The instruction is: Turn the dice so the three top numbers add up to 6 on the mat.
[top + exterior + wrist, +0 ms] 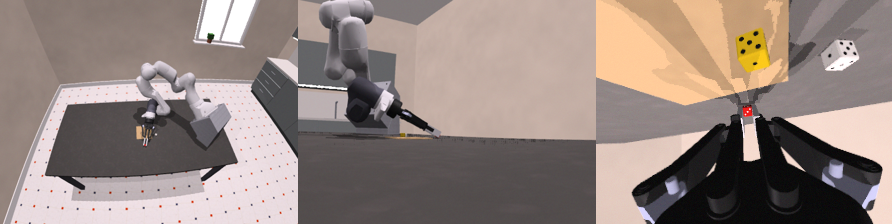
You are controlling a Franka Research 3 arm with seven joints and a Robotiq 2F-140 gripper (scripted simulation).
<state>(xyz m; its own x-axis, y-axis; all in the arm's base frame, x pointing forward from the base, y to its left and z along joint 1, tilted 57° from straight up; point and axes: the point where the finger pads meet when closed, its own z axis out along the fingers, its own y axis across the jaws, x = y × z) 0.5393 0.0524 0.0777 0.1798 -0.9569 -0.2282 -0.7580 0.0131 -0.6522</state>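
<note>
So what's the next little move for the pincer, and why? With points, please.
Probably open the pincer [145,141] [435,132] [747,113] to let go of the die on the table: the red die [144,145] [747,111] sits between its fingertips, beyond the mat's edge, though it must still finish fully on it.

Dark table [102,152] [459,182] [626,115] under tan mat [139,133] [416,137] [686,65]

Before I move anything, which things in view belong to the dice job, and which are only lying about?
For the job:
- red die, in the end effector
- yellow die
- white die
- tan mat

Only lying about:
- potted plant on the windowsill
- grey drawers
</note>
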